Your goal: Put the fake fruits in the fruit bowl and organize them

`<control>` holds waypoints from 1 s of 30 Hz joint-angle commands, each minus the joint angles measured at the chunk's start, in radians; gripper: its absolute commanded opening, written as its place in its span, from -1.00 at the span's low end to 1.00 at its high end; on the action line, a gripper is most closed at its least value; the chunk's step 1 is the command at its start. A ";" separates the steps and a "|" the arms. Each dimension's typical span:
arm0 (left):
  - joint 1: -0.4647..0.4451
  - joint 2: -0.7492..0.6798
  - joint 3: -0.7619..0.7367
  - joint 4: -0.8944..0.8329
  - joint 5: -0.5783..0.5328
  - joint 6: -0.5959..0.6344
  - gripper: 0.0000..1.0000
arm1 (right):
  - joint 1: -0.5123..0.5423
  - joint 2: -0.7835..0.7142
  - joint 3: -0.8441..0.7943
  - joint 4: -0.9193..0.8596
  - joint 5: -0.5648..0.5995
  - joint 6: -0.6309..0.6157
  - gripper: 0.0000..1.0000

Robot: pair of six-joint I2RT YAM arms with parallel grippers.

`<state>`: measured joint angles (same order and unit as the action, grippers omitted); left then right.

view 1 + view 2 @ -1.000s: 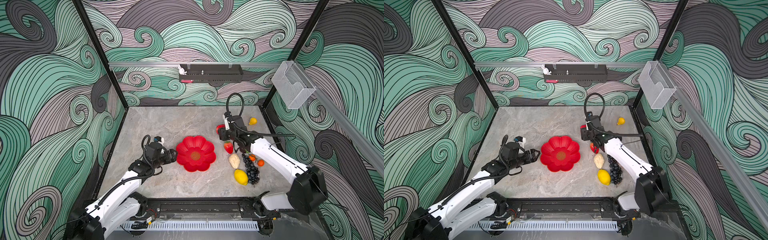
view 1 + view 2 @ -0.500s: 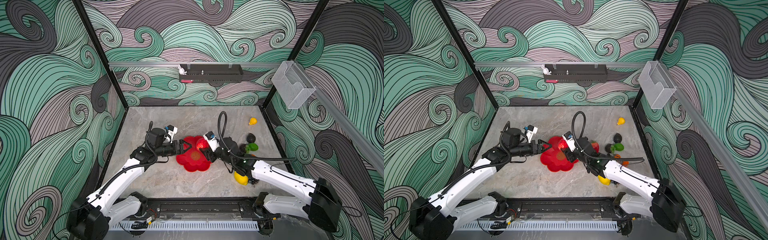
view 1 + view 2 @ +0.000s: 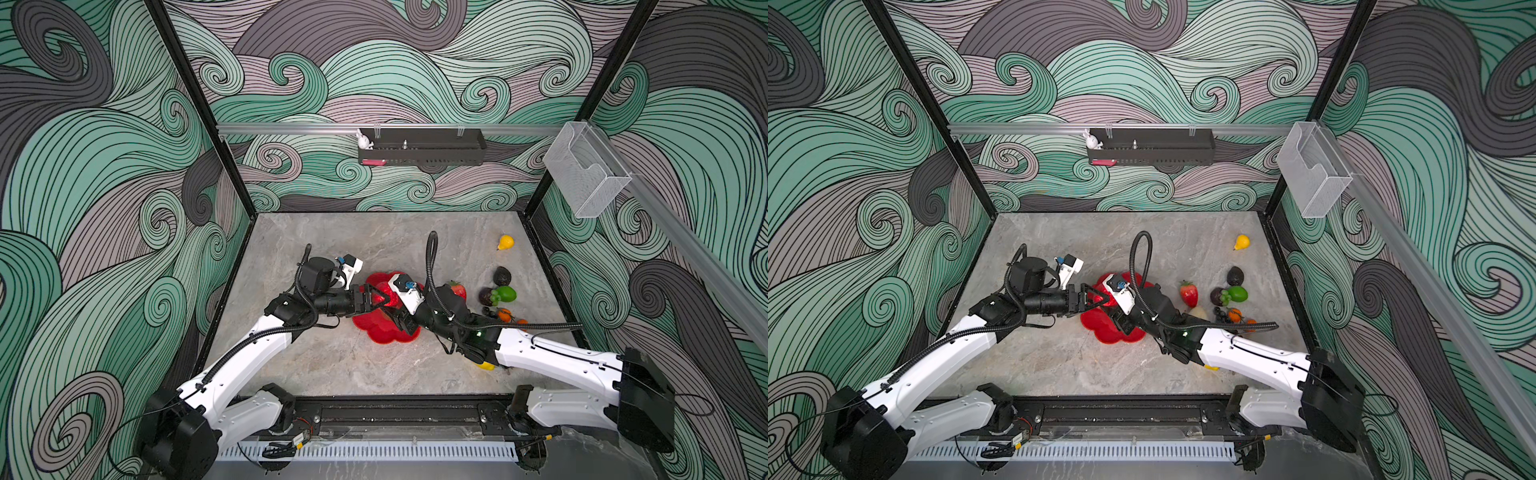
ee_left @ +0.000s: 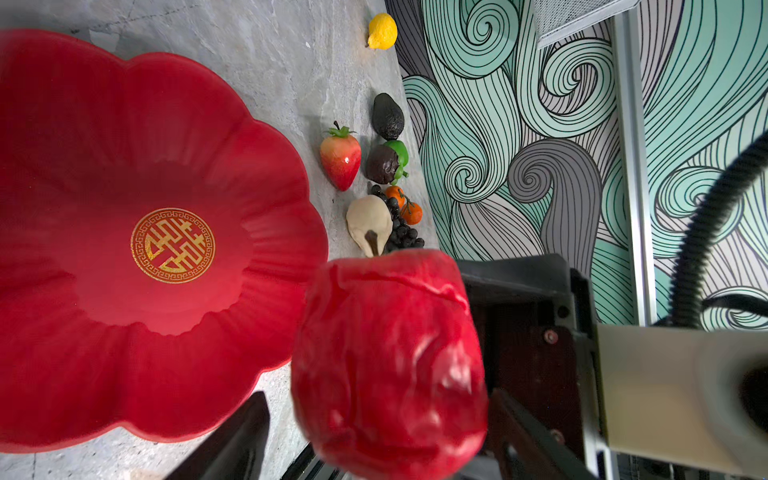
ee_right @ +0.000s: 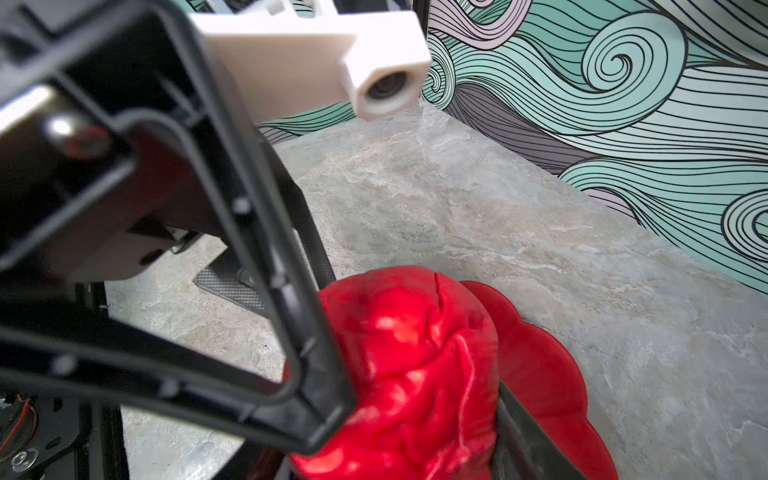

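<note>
Holding a red apple (image 4: 386,361) over the fruit bowl (image 4: 104,124), the right gripper (image 3: 392,305) faces the left gripper (image 4: 374,449).
The right gripper's fingers clamp the wrinkled, glossy apple; the left gripper's fingers stand wide either side of it, one showing a gap. The scalloped red bowl bears a gold round emblem (image 4: 172,245) I cannot read. Beside it on the stone table (image 4: 291,62) lie a strawberry (image 4: 340,160), beige pear (image 4: 369,220), grape bunch (image 4: 403,237), tiny oranges (image 4: 411,212), avocado (image 4: 387,116) and green fruit (image 4: 398,151). The right arm (image 3: 552,361) covers most of a lemon (image 3: 485,365).

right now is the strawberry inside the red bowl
No, the strawberry lies on the table outside the fruit bowl, next to the avocado.
</note>
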<state>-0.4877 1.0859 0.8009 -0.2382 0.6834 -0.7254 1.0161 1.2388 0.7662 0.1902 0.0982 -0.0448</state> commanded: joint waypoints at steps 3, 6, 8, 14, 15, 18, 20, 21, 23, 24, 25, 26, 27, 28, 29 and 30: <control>-0.010 0.011 0.001 0.037 0.032 -0.017 0.64 | 0.019 0.010 0.021 0.054 0.024 -0.003 0.18; -0.009 0.017 0.001 0.039 0.039 -0.015 0.52 | 0.023 0.013 0.025 0.057 0.036 0.000 0.19; -0.009 0.023 0.003 0.039 0.039 -0.014 0.37 | 0.023 0.016 0.027 0.060 0.043 0.003 0.19; -0.012 0.040 0.005 0.048 0.037 -0.011 0.08 | 0.022 0.021 0.034 0.051 0.074 0.015 0.32; -0.011 0.042 0.004 0.047 0.030 -0.010 0.06 | 0.022 0.018 0.032 0.051 0.089 0.021 0.39; -0.011 0.038 0.009 0.025 -0.039 0.010 0.02 | 0.020 -0.010 0.027 0.020 0.145 0.048 0.76; -0.012 0.028 0.009 0.006 -0.124 0.038 0.02 | 0.004 -0.040 0.027 -0.031 0.162 0.089 0.91; -0.012 0.024 0.005 0.012 -0.158 0.048 -0.01 | -0.008 -0.055 0.033 -0.071 0.155 0.115 0.94; -0.011 0.008 -0.015 0.046 -0.242 0.069 -0.05 | -0.046 -0.089 0.044 -0.164 0.116 0.191 0.98; -0.014 -0.004 -0.035 0.085 -0.276 0.075 -0.08 | -0.059 -0.104 0.049 -0.201 0.101 0.229 0.99; -0.019 -0.018 -0.060 0.136 -0.314 0.076 -0.09 | -0.076 -0.122 0.052 -0.239 0.085 0.276 0.99; -0.029 -0.030 -0.085 0.196 -0.341 0.078 -0.08 | -0.088 -0.139 0.056 -0.277 0.075 0.327 0.99; -0.041 -0.036 -0.107 0.253 -0.360 0.083 -0.09 | -0.097 -0.150 0.062 -0.313 0.065 0.381 0.99; -0.060 -0.037 -0.127 0.310 -0.385 0.100 -0.08 | -0.105 -0.161 0.068 -0.346 0.050 0.431 0.99; -0.085 -0.034 -0.138 0.354 -0.410 0.126 -0.09 | -0.109 -0.169 0.076 -0.378 0.039 0.473 0.99; -0.108 -0.030 -0.143 0.380 -0.431 0.157 -0.08 | -0.111 -0.174 0.084 -0.409 0.037 0.509 0.99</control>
<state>-0.5442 1.0634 0.6689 -0.0345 0.3676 -0.6533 0.9089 1.0836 0.8169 -0.0772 0.1749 0.2844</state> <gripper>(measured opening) 0.595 0.994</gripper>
